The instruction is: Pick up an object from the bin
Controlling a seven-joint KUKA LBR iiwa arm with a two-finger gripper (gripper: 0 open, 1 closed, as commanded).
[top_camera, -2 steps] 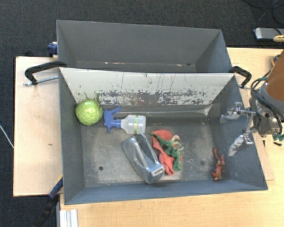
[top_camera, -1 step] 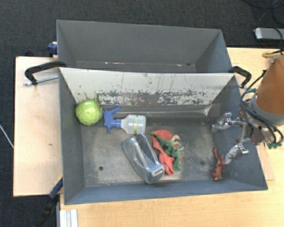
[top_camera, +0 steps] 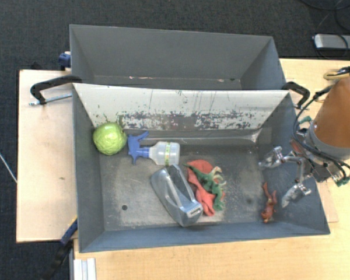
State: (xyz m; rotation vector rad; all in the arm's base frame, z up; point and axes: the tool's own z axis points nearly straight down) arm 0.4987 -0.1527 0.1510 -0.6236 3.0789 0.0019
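My gripper [top_camera: 284, 177] hangs at the right side of the bin, open, with one metal fingertip near the back and the other toward the front. Nothing is between its fingers. Just left of and below the front fingertip lies a small dark red, elongated thing [top_camera: 269, 204] on the bin floor by the right wall. A red and green crumpled toy [top_camera: 206, 185] lies further left, in the middle of the bin, beside a clear plastic bottle-like container [top_camera: 176, 194].
A white spray bottle with a blue trigger [top_camera: 153, 151] lies toward the back left, next to a green ball [top_camera: 109, 139] in the back left corner. The arm with its orange cover comes in over the right rim.
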